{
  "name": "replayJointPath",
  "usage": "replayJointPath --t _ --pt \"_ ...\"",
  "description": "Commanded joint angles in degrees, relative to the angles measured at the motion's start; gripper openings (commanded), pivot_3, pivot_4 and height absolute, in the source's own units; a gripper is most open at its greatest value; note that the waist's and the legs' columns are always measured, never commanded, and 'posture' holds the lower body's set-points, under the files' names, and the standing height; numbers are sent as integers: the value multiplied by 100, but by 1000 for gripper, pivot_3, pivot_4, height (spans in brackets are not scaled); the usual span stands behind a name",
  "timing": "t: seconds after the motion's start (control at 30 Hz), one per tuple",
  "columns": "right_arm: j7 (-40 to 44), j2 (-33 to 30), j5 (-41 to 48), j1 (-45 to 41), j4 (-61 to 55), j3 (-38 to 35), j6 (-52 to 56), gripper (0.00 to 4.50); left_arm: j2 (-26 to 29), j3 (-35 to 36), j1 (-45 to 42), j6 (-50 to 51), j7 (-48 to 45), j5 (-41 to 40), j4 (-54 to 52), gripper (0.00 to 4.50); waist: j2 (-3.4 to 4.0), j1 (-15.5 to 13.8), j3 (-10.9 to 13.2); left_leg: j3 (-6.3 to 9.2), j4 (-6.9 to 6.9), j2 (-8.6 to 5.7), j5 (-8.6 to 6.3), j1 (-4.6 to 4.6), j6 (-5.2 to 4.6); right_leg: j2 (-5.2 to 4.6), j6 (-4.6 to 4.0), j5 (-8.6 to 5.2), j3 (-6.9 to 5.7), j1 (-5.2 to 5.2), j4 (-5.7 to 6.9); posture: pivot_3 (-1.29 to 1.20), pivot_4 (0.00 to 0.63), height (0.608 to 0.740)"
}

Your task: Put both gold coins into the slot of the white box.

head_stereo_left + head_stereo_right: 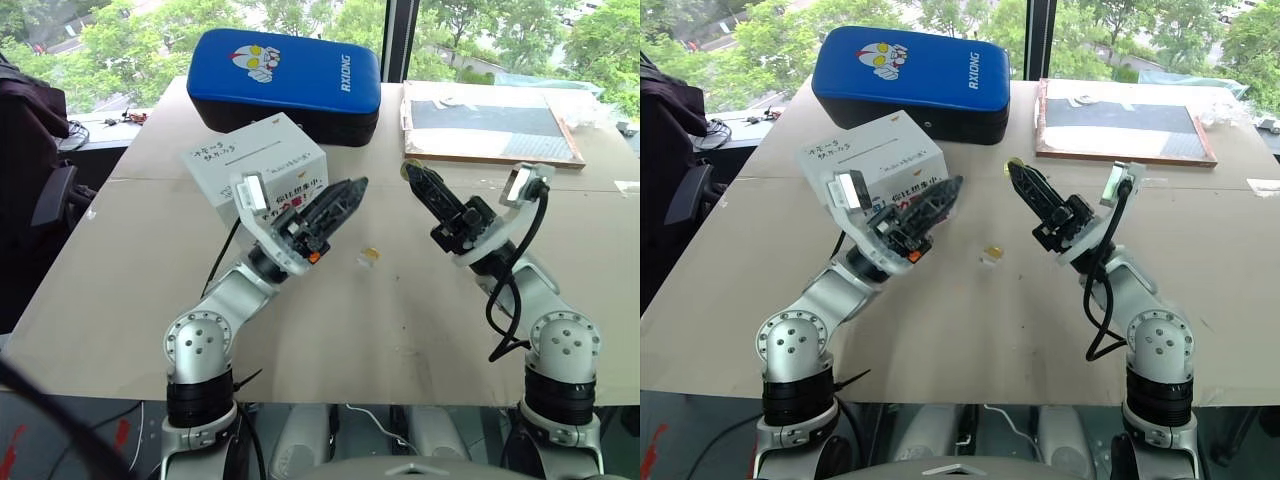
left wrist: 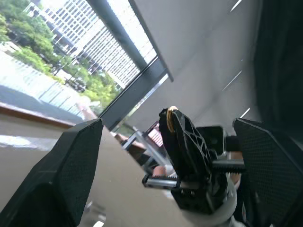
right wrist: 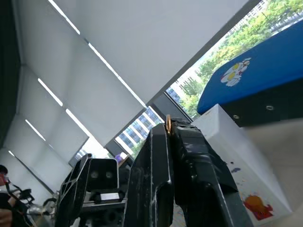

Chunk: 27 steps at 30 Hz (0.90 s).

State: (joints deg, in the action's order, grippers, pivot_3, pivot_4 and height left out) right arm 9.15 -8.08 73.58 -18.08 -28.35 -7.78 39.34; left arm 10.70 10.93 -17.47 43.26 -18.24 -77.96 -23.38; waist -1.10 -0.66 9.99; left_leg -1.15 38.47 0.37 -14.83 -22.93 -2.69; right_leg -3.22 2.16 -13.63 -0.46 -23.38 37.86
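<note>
The right gripper (image 1: 1015, 167), clamped on one gold coin (image 2: 171, 110), must hand it to the left gripper for the white box (image 1: 255, 160) near the table's (image 1: 400, 330) far edge. The left gripper (image 1: 352, 190) gapes empty; another coin (image 1: 368, 257) lies mid-table.

The word "RXIONG" is printed in white capitals on the blue padded case (image 1: 290, 80), running up its right end, beside a cartoon hero's face and fist in white, yellow and red. Handwriting in dark ink is seen on the top of the white box (image 1: 245, 152), too small to be read. Red and dark Chinese lettering is printed on the box's front side, partly hidden, and cannot be made out
</note>
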Motion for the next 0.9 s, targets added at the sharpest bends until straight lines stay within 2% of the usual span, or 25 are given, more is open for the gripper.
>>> replayJointPath --t 0.03,0.1,0.17,0.43,0.77,0.87,0.9 --pt "-165 -98 418 -72 -277 72 87 0 -111 14 -87 -51 185 -555 -53 3655 0 1 0 -1 0 0 0 0 0 4 0 0 -2 0 0 0 150 740" --pt "-208 -122 546 -106 -296 117 102 0 -88 -64 -80 -6 197 -640 -68 2802 0 6 0 0 -1 1 0 0 0 10 0 0 -5 0 -1 0 150 740" --pt "-235 -155 627 -132 -308 169 102 0 -52 -162 -57 46 199 -691 -114 1762 0 12 0 1 -1 3 0 1 -1 14 -1 -1 -5 0 1 0 150 740" --pt "-113 -223 461 -299 -245 474 85 0 15 -437 -16 133 179 -853 -201 1762 0 72 0 -1 -2 4 0 2 -1 21 -1 -1 -3 -1 -1 0 150 740" --pt "-89 -168 448 -391 -193 575 14 0 23 -457 -10 10 160 -885 -165 1762 0 125 0 0 -4 4 0 2 -1 21 -1 -2 -3 -1 -3 0 150 740" --pt "-116 -161 513 -380 -181 539 1 0 -12 -439 17 -52 95 -936 -209 942 0 127 0 0 -5 5 0 2 -1 20 -1 -2 -3 -1 -3 0 150 740" --pt "-131 -155 556 -381 -176 526 0 0 -14 -439 26 -65 84 -953 -219 459 0 126 0 0 -5 5 0 2 -1 20 -1 -2 -3 -1 -4 0 150 740"
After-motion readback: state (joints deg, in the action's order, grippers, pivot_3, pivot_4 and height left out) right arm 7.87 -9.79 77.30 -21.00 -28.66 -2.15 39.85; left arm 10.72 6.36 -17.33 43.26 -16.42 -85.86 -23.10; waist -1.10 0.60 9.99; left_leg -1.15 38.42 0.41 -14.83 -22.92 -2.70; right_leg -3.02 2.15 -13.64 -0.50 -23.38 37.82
